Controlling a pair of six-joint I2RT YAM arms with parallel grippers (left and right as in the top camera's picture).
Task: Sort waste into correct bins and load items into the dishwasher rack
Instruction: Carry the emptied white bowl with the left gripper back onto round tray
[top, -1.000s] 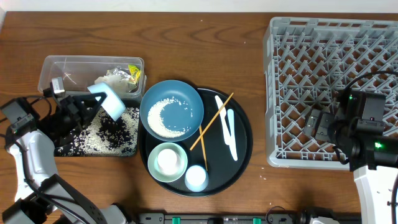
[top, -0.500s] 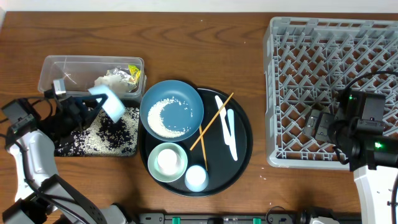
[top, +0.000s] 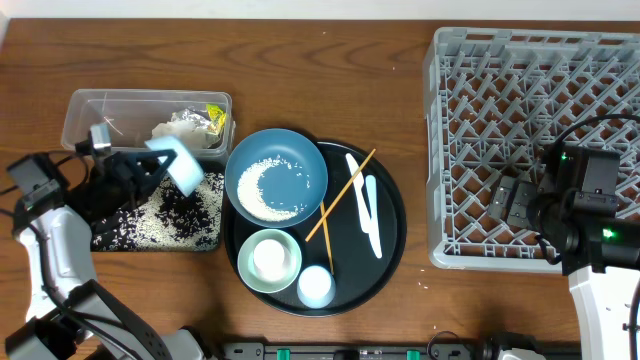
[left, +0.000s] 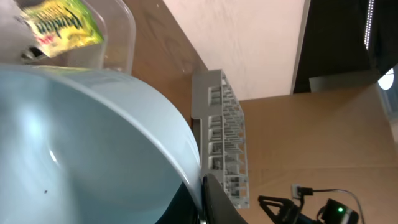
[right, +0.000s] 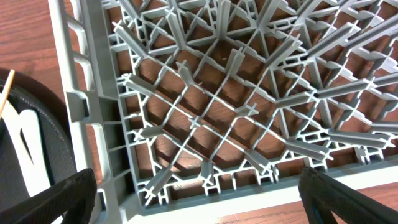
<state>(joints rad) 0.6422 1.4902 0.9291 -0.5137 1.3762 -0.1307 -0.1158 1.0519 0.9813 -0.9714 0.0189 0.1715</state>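
At the left edge of the wooden table (top: 320, 70), left gripper (top: 150, 172) clamps small pale blue dish (top: 178, 165), tilted above rice-strewn shallow black rectangular tray (top: 216, 225); crumpled white tissue (top: 180, 128) and yellow-green wrapper (top: 215, 117) sit in clear plastic tub (top: 90, 105); large blue bowl (top: 300, 160) unemptied; grey lattice rack (top: 450, 150) unloaded, right gripper (top: 515, 203) spread open above it.

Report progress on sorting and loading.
Done: crumpled white tissue and yellow-green wrapper in the clear plastic tub. In hand: the left gripper holds a small pale dish tilted over the rice-strewn shallow black tray. Left: rice in the large blue bowl, wooden chopsticks, white plastic spoon; grey plastic rack empty.
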